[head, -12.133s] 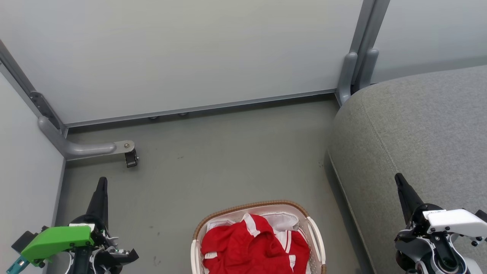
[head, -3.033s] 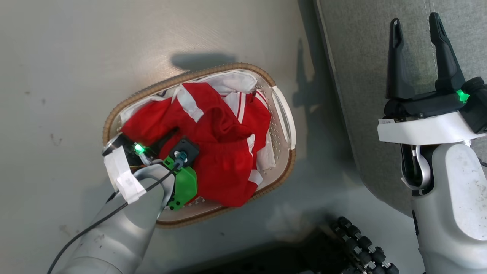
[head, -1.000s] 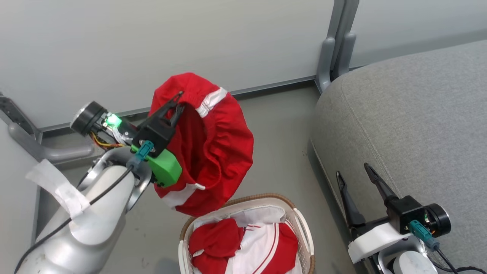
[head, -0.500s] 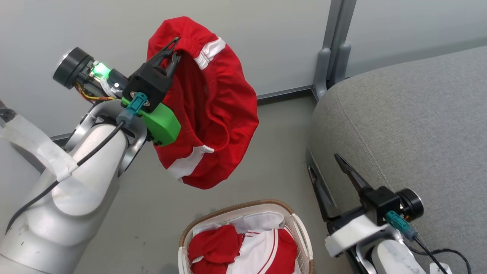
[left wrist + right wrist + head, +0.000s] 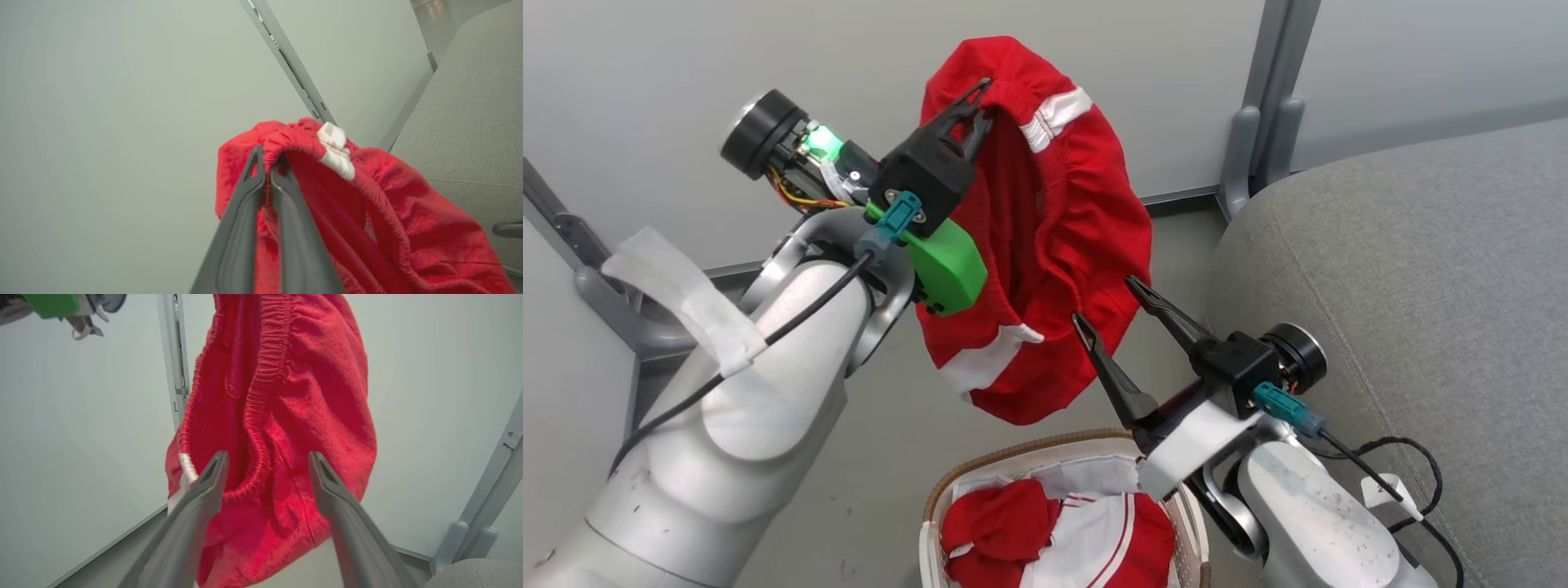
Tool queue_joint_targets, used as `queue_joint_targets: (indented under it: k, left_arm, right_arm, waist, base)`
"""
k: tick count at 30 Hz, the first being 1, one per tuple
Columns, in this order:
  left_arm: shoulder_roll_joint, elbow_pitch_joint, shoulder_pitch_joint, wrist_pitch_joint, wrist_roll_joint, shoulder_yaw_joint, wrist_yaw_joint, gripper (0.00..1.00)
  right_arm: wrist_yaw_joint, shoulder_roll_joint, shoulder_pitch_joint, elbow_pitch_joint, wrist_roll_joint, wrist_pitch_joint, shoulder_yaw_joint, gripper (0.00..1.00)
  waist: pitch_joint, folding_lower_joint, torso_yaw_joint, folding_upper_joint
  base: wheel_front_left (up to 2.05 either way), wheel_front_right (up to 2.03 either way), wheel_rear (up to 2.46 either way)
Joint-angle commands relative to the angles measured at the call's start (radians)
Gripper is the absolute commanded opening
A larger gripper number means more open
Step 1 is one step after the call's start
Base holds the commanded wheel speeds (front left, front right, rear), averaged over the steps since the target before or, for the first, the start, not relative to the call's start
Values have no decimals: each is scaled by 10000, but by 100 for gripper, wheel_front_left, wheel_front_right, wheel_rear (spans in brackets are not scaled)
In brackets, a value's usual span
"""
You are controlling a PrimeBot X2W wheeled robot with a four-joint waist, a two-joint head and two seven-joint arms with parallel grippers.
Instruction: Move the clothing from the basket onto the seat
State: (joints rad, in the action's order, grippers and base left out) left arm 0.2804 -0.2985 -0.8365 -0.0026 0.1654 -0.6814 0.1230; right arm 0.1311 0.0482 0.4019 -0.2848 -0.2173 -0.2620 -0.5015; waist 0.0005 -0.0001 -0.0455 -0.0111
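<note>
My left tool (image 5: pixel 978 91) is clamped on the elastic band (image 5: pixel 292 148) of one red garment (image 5: pixel 1086 212), held high in the air above the basket (image 5: pixel 1021 447) and beside the seat (image 5: pixel 1421 261), touching neither. The rest of the clothing (image 5: pixel 992 523) lies bunched in the basket, red and white. My right tool (image 5: pixel 1104 300) is apart, its fingers (image 5: pixel 196 506) spread at the garment's lower loop of band. In its wrist view the band hangs between them, but I can't tell whether it touches either.

The garment looks light and limp: it hangs from one pinch like an open sack, band gathered, cloth drooping below. Nothing fragile here, and nothing slippery by the look of it. It is knit cloth that should grip well but will fold and swing as I carry it. The band is the place to hold, being thicker and ridged, and less apt to slide out than a single layer. I judge a second pinch low on the band would let me spread the garment and lay it on the seat, not drop it in a heap. The risk is the low cloth snagging on my right tool or the basket.
</note>
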Motion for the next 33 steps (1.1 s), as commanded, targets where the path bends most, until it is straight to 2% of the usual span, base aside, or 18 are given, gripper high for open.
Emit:
queue_joint_targets:
  k: [1,5,14,15,16,17,28,30,31,32,33]
  left_arm:
    - [-107,57,-160,79,38,-59,-51,0]
    - [-382,362,6,353,236,-330,-24,0]
    - [-573,1312,337,690,652,-639,11,0]
    - [-549,1437,367,720,686,-655,7,0]
    - [-525,1534,411,724,704,-646,-17,0]
    - [-495,1616,485,742,744,-629,-58,0]
    - [70,1543,1607,271,1320,-59,-641,0]
    - [113,1408,1931,21,1434,13,-763,16]
    - [88,1344,2121,-150,1533,63,-827,41]
    - [66,1270,2281,-303,1610,117,-883,49]
    - [62,1177,2461,-508,1660,147,-931,80]
  right_arm:
    - [-7,44,166,-212,-113,-47,-47,100]
    - [-7,43,533,-883,-47,-46,28,100]
    - [-7,38,1129,-2156,380,-46,523,98]
    - [-7,38,1181,-2259,339,-46,582,39]
    - [-7,40,1229,-2332,313,-46,617,13]
    - [-7,41,1279,-2401,293,-46,654,0]
    - [-7,38,1326,-2055,305,-46,1179,0]
    - [-7,41,1300,-1935,368,-46,1267,0]
    - [-7,41,1286,-1862,407,-46,1333,0]
    - [-7,41,1279,-1796,450,-46,1394,0]
    - [-7,38,1267,-1730,494,-46,1455,0]
  waist:
    - [-62,1,173,111]
    - [-140,1,467,111]
    - [-212,1,862,111]
    - [-217,1,885,111]
    - [-219,1,897,111]
    - [-222,1,905,111]
    - [-201,1,642,111]
    - [-203,1,587,111]
    - [-202,1,560,111]
    - [-203,1,541,111]
    - [-205,1,520,111]
  base:
    - [0,0,0]
    - [0,0,0]
    - [0,0,0]
    - [0,0,0]
    - [0,0,0]
    - [0,0,0]
    - [0,0,0]
    - [0,0,0]
    - [0,0,0]
    - [0,0,0]
    - [0,0,0]
